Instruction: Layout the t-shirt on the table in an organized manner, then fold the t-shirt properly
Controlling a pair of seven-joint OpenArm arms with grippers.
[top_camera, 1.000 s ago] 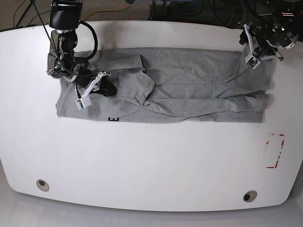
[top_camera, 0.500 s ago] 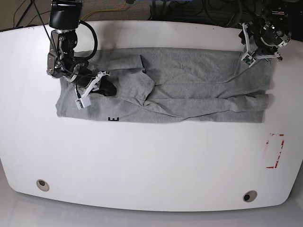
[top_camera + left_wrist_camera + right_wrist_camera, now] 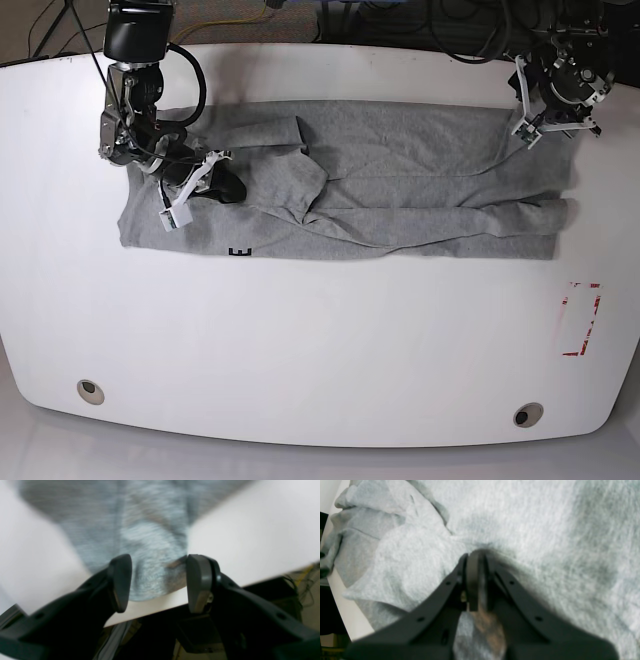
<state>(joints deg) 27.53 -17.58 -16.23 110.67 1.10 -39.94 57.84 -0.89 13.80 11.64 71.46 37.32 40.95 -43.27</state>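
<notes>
We see the t-shirt (image 3: 350, 185) as a half-folded band across the table's (image 3: 320, 350) upper part, still wrinkled. Right end effector (image 3: 476, 580) pinches fabric; left end effector (image 3: 157, 580) open, empty. Cross folds left.

Glossy white table (image 3: 320, 340) under a spread grey t-shirt (image 3: 400, 180), apparently loosely folded lengthwise.

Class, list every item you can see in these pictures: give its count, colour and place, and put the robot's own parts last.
t-shirt: one, heather grey, folded into a long band across the far half of the table.
table: one, glossy white.
grommet holes: two, dark, near front corners.
tape mark: one, red, front right in base view.
lettering: black, on the shirt's front edge.
cables: several, behind the table.
right gripper: one, black, shut, pressing on the shirt.
left gripper: one, black, open above the shirt's corner.
</notes>
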